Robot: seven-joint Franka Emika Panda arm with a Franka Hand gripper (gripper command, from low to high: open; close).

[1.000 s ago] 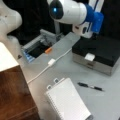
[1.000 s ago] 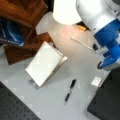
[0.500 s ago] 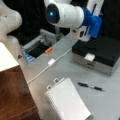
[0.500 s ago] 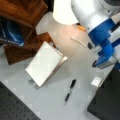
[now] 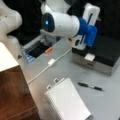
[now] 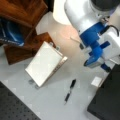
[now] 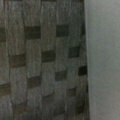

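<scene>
Gripper hung above the black box at a front view's right, near a white tag on its front edge; fingers hidden, so can't tell whether it was open or holding anything. Wrist view: only a woven grey-brown surface w/ pale strip at right. Grey table held a spiral notebook, black pen, white cable. Open grey tray behind, dark inside, contents unclear. Wood block at left. Notebook and pen also lay apart in a front view.
</scene>
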